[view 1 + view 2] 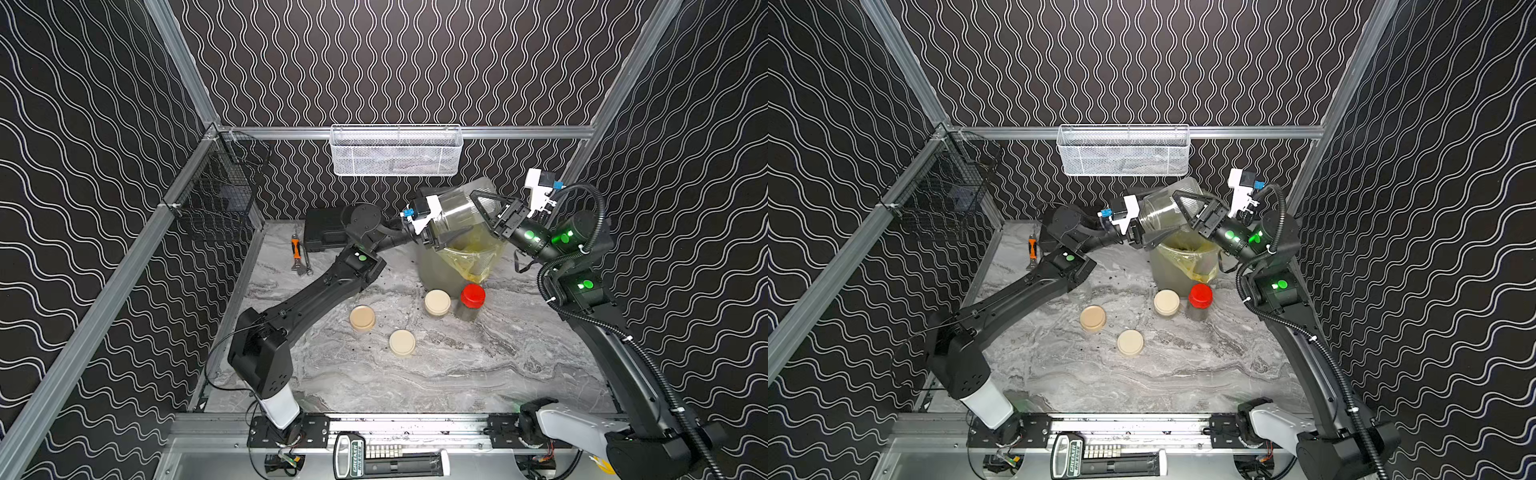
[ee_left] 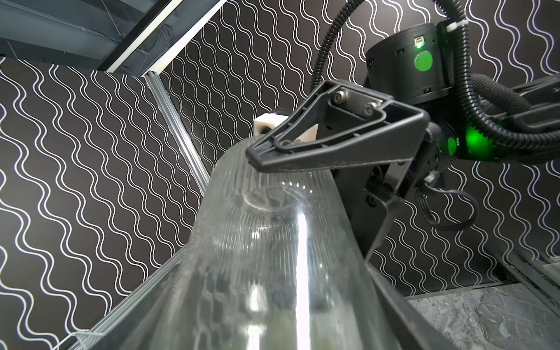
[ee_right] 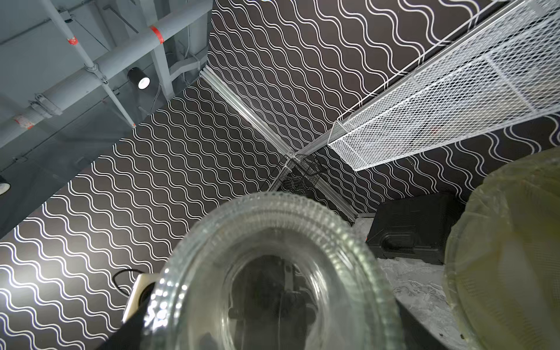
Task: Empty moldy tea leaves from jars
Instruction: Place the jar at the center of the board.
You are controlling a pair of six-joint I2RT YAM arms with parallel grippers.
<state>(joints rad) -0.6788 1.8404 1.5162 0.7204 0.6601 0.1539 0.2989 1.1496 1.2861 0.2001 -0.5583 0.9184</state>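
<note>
Jars with cream lids and a red-lidded jar stand nearest on the marble table; beyond them a ribbed glass jar lies tilted above the yellow-lined bucket. Right gripper is closed on its ribbed wall; left gripper flanks its other end, contact there not discernible.

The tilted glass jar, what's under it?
Below the jar stands the bucket with a yellow bag. The jar and left tool cover part of its opening; its contents are hidden.
</note>
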